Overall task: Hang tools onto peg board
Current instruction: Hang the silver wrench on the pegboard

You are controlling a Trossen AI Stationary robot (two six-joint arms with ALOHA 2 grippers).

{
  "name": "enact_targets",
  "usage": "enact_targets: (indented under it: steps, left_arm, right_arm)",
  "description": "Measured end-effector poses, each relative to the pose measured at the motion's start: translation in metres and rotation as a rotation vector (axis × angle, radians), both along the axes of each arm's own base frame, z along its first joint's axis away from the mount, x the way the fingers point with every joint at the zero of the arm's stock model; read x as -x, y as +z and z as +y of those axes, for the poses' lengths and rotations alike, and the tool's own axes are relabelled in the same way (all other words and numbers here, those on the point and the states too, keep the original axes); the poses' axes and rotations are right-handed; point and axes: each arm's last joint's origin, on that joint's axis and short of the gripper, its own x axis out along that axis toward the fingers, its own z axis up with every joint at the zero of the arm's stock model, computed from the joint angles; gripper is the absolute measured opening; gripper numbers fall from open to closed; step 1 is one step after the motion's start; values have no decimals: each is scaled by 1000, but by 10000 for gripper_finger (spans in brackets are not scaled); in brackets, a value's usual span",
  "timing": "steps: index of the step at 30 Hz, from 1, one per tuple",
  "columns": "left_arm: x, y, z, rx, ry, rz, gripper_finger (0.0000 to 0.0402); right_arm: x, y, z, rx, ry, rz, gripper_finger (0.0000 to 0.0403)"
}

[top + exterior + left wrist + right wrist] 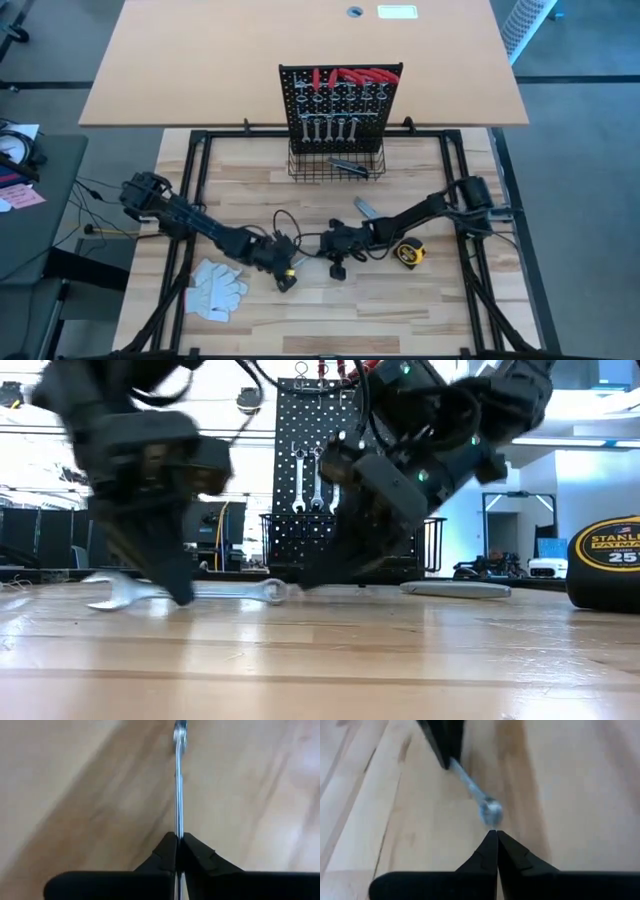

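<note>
A silver wrench (190,592) is clamped edge-on by the left gripper (178,851) on the table (300,310), at about six o'clock from the peg board (340,100). The right gripper (497,845) is clenched empty just beside the wrench's ring end. The tape measure (408,254) lies at four o'clock.

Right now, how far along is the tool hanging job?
Done: four wrenches and red pliers hang on the peg board, and one tool lies in its basket. In hand: the left end effector is shut on a wrench that lies low on the table, the shut right end effector at its other end. Left: the tape measure and a grey tool.
</note>
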Motion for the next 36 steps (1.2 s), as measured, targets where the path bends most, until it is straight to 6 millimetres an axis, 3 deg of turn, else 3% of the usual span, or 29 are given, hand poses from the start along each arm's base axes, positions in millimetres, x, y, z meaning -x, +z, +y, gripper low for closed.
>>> enact_targets:
  steps: [3, 6, 12, 18, 24, 33, 36]
  left_arm:
    - [21, 10, -9, -147, 39, -47, 3]
    - [44, 17, -13, -205, 153, -208, 3]
    - [71, 25, -26, -264, 183, -641, 3]
    - [71, 38, -30, -405, 165, -836, 3]
    - [65, 48, -37, -518, 94, -938, 3]
    - [61, 56, -45, -513, -27, -1110, 3]
    - [58, 61, -49, -522, -41, -1128, 3]
  right_arm:
    - [9, 23, 6, 74, -10, 2, 19]
    - [25, 34, 16, 98, 3, -30, 43]
    - [38, 38, 36, 11, -1, -294, 94]
    - [21, 21, 48, -103, 23, -530, 155]
    - [3, 26, 44, -163, -5, -773, 201]
    - [-3, 36, 37, -188, 15, -868, 200]
    - [-2, 48, 35, -205, 65, -896, 194]
